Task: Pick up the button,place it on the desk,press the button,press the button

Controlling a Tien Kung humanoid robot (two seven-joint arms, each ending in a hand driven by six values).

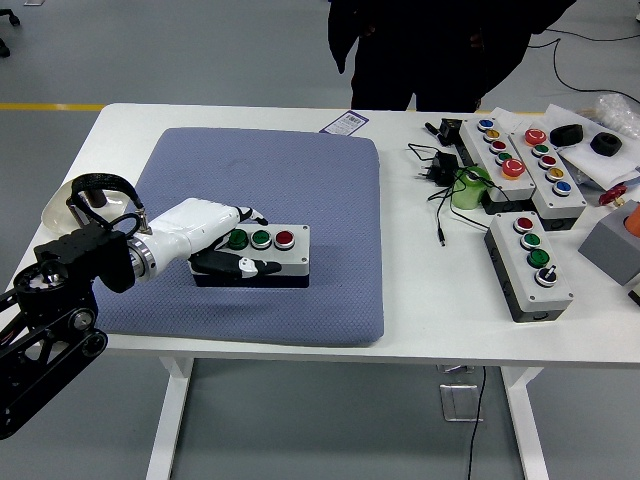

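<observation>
A grey button box (285, 258) with two green buttons and one red button (284, 239) lies on a blue pad (290, 170) on the white table. My left hand (236, 243), white with black fingers, sits at the box's left end. Its fingers (250, 215) hover just above and behind the middle green button. Its thumb (240, 267) lies along the box's front face. The hand holds nothing, and the box rests flat on the pad. My right arm is out of view.
Three more button boxes stand at the right (529, 262) (497, 150) (548, 170), with black cables and a plug (440, 170) beside them. A person in dark clothes (440, 50) stands at the far side. A white object (60, 212) lies at the left edge.
</observation>
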